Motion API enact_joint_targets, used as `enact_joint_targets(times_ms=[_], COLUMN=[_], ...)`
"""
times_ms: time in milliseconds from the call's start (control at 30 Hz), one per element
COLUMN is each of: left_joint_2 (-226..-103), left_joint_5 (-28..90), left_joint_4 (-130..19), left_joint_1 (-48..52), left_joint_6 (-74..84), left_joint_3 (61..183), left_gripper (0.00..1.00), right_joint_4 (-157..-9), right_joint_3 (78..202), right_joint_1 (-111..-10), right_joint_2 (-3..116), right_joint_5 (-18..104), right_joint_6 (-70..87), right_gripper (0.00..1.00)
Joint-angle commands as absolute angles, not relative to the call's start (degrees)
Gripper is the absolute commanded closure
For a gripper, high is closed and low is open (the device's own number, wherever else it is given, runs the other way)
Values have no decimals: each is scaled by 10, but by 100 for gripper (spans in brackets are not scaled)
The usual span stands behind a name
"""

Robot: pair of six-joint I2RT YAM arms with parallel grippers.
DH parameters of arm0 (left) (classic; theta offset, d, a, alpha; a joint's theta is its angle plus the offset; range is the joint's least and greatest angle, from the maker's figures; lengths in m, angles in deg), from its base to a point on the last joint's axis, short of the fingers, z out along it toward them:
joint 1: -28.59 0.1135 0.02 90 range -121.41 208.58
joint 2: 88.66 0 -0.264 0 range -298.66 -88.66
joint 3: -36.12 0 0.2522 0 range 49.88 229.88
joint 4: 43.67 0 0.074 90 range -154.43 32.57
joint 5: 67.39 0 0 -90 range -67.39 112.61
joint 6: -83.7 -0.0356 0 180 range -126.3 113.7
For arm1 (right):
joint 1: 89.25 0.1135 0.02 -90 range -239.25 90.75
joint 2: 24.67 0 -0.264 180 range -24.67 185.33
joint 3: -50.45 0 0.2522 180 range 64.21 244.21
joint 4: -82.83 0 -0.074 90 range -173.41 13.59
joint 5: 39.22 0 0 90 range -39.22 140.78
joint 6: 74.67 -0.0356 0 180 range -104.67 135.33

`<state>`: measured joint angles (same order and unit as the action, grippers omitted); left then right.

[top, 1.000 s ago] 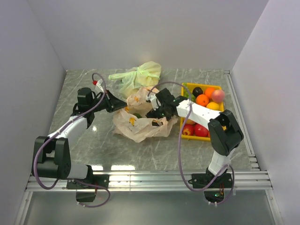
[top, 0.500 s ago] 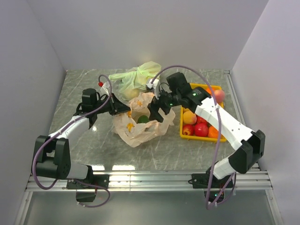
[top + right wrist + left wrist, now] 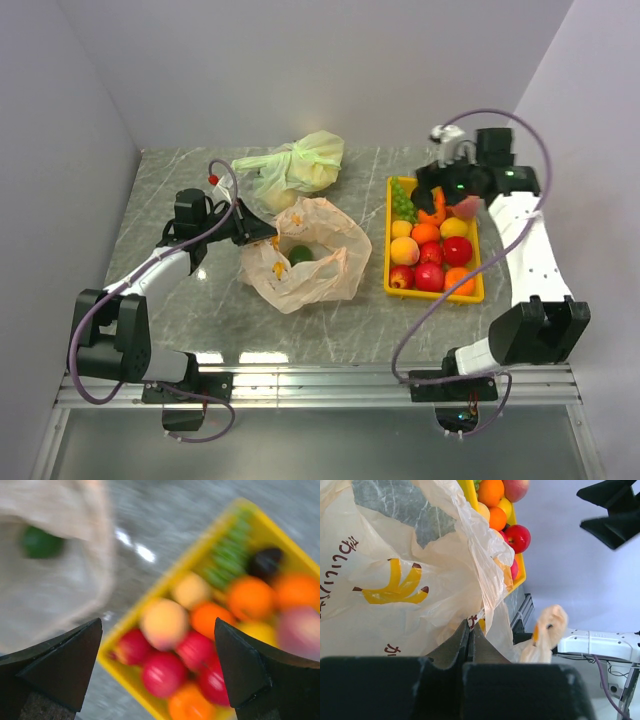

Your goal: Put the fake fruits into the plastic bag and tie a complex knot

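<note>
The left gripper [image 3: 265, 236] is reaching in from the left and pinching the left rim of the plastic bag [image 3: 312, 268]. In the left wrist view its fingers [image 3: 451, 647] are pressing together on a fold of the thin film, with the printed bag billowing up right in front of the camera. The bag is lying on the tabletop [image 3: 190, 310] near the middle with its mouth gaping upward, and a green fruit [image 3: 300, 255] is sitting inside it.

Just right of the bag, the yellow tray [image 3: 387, 262] is holding the rest of the fake fruits [image 3: 432, 262]. Red apples [image 3: 430, 278] are lying at the near end, oranges [image 3: 426, 233] and yellow pieces in the middle, and green grapes [image 3: 402, 200] at the far left corner.

The right gripper [image 3: 428, 190] is hovering over the far end of the tray. The right wrist view is blurred, but its fingers [image 3: 60, 665] are standing wide apart with nothing between them. Below them the tray is showing a peach [image 3: 162, 622], the red apples, the oranges and a dark piece [image 3: 267, 562], and the green fruit is showing in the bag at the left of that view.

Beyond the bag, toward the far wall, a pale yellow-green knotted bag [image 3: 300, 165] is resting on the tabletop, close to the plastic bag's far edge.
</note>
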<state>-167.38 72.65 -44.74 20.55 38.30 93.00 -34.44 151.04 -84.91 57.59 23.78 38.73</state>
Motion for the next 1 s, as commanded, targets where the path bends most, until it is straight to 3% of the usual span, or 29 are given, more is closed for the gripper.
enact_joint_targets(times_ms=[0, 133, 400, 600, 833, 967], left_joint_2=[-1662, -1666, -1683, -1690, -1700, -1702], left_joint_5=[725, 727, 732, 736, 738, 740], left_joint_4=[-435, -432, -449, -459, -470, -471], left_joint_1=[206, 204, 204, 204, 204, 205], left_joint_6=[369, 370, 358, 346, 339, 337], left_joint_3=[944, 942, 958, 969, 973, 973], left_gripper=[100, 100, 100, 100, 99, 100], right_joint_4=[-278, -315, -324, -281, -267, -265], right_joint_3=[1553, 1582, 1684, 1768, 1743, 1723], right_joint_1=[-939, -1005, -1032, -1032, -1031, -1031], right_joint_2=[591, 660, 813, 909, 942, 942], right_joint_5=[299, 394, 438, 398, 362, 347], right_joint_6=[481, 507, 472, 449, 445, 440], right_gripper=[0, 0, 0, 0, 1, 10])
